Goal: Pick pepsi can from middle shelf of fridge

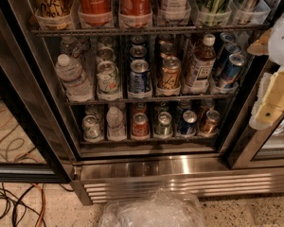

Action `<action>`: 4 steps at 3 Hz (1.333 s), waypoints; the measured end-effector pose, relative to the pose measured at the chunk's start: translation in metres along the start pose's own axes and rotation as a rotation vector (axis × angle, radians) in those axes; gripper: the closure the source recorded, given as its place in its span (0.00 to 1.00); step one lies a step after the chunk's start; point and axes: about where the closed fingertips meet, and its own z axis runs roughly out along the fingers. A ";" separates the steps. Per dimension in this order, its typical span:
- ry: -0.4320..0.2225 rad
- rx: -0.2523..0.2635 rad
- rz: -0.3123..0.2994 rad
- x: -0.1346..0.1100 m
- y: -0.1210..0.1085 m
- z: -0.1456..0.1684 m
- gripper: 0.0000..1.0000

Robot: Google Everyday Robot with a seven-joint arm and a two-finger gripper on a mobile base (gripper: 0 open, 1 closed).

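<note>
The fridge (180, 173) stands in front of me with its door open and its steel base low in view. The pepsi can (139, 77), dark blue with a silver top, stands at the front of the middle shelf (146, 98), in a clear tray. More cans stand behind it in the same row. My gripper (269, 109) shows as white and cream parts at the right edge, outside the fridge, to the right of the middle shelf and well apart from the can.
On the middle shelf stand a water bottle (73, 77), a white-green can (107, 78), a golden-brown can (170, 74), a white-capped bottle (201, 63) and slim blue-silver cans (232, 66). Tall red Coca-Cola cans (95, 1) stand above. A clear plastic bag (154, 209) and cables (14, 197) lie on the floor.
</note>
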 end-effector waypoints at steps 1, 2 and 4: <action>0.000 0.000 0.000 0.000 0.000 0.000 0.00; -0.068 0.008 0.043 -0.009 0.002 0.013 0.00; -0.266 0.011 0.378 -0.046 0.007 0.076 0.00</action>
